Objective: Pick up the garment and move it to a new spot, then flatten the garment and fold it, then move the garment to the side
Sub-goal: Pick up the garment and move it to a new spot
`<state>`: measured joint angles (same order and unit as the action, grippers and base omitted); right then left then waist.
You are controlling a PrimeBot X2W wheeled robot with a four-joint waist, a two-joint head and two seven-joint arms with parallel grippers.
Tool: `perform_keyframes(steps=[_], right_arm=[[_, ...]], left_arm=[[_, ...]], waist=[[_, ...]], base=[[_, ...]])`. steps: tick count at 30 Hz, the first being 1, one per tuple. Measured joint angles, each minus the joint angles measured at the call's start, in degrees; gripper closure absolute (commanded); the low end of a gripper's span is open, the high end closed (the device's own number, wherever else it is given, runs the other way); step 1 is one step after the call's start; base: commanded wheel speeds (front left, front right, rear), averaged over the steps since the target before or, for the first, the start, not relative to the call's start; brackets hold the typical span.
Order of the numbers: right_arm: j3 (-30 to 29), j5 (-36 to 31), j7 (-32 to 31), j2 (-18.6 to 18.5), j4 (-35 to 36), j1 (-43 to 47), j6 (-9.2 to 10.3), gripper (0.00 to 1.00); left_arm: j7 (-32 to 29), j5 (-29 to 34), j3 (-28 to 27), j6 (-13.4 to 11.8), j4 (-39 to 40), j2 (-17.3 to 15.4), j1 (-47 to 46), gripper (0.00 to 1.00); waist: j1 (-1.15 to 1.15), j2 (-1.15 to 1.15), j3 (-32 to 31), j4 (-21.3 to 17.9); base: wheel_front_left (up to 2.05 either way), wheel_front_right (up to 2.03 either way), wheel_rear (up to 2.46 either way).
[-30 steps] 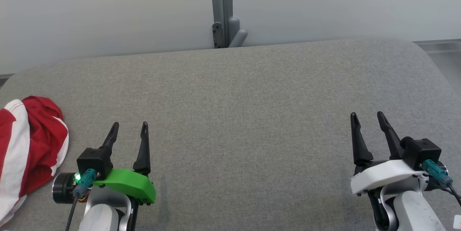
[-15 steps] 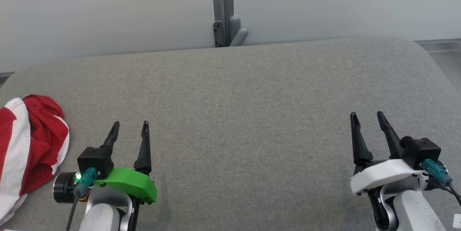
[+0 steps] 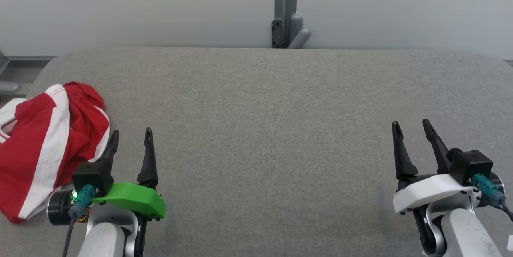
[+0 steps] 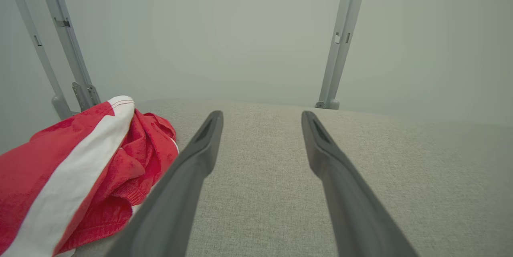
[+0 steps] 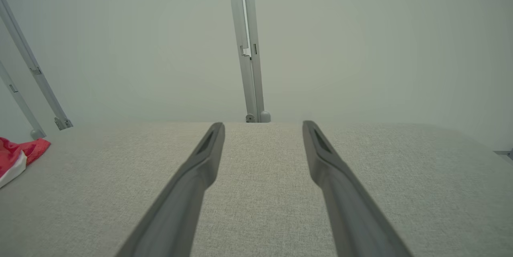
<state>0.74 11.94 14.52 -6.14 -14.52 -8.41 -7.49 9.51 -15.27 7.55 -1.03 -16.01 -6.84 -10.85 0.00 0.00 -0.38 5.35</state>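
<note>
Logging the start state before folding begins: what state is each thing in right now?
garment: crumpled in a heap at the left end of the table, not held.
left gripper: open, empty, beside the garment.
right gripper: open, empty, over bare table, far from the garment.

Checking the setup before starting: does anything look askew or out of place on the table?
The red-and-white garment lies bunched up at the left edge of the table, beside the open left tool, and seems to spill over that edge. Nothing else stands out.
</note>
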Motion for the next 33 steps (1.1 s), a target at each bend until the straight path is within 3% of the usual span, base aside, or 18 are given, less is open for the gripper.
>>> perform_keyframes(steps=[20,26,33], right_arm=[[2.54,-1.75,-1.23,0.6,1.79,0.09,0.0,0.0],[2.58,-2.0,-1.05,0.97,1.22,-0.03,0.0,0.0],[2.76,-1.99,-0.94,0.91,0.78,-0.08,0.0,0.0]], left_arm=[[0.91,-1.83,-1.51,-1.53,0.13,-1.63,0.88,0.0],[0.91,-1.83,-1.16,-1.93,0.31,-1.9,0.93,0.0],[0.91,-1.83,-0.65,-2.21,0.43,-1.93,0.93,0.0]], waist=[[0.0,0.0,-0.36,17.75],[0.0,0.0,-0.67,20.99],[0.0,0.0,-0.48,21.41]], base=[[0.0,0.0,0.0],[0.0,0.0,0.0],[0.0,0.0,0.0]])
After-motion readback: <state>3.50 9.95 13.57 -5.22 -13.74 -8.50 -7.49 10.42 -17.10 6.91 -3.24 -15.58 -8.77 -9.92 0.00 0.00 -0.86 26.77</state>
